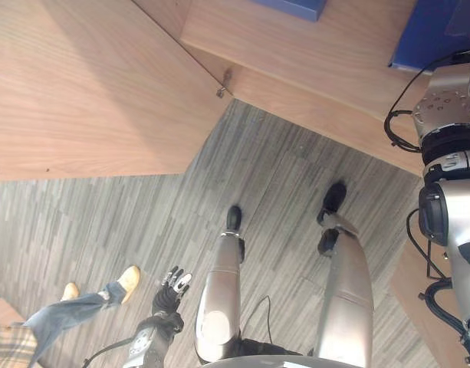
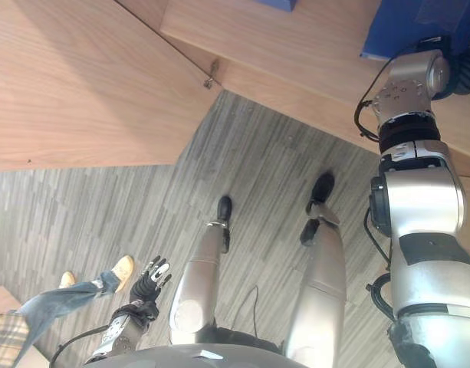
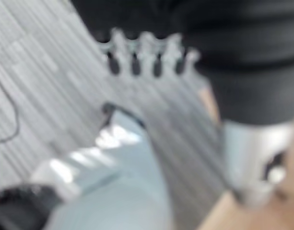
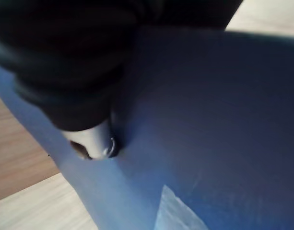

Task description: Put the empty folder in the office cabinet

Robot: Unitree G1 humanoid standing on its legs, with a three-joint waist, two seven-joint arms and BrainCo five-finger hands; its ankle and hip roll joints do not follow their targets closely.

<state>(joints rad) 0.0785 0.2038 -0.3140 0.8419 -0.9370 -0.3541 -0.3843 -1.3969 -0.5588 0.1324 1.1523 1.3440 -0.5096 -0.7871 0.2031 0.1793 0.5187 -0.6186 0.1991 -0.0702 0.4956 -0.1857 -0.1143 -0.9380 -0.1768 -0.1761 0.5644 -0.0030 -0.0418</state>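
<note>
Blue folder (image 1: 438, 34) is seen lying on a light wooden cabinet shelf (image 1: 319, 46) at the far right of the head views, with the robot's right arm reaching up to it. In the right wrist view, the folder's blue cover (image 4: 223, 120) takes up most of the frame, and the right hand (image 4: 96, 141) is pressed against it; one silver finger with a dark tip is seen touching the cover, but whether the fingers are curled round the folder cannot be told. A second blue item (image 1: 296, 8) is seen further back on the same shelf. A wooden cabinet door (image 1: 81, 84) is swung open over the grey plank floor (image 1: 281, 176). The left hand (image 1: 172, 287) is hung low beside the body, its dark-tipped fingers spread and holding nothing. A person's leg in jeans with a tan shoe (image 1: 127, 282) is seen on the floor near that hand.
</note>
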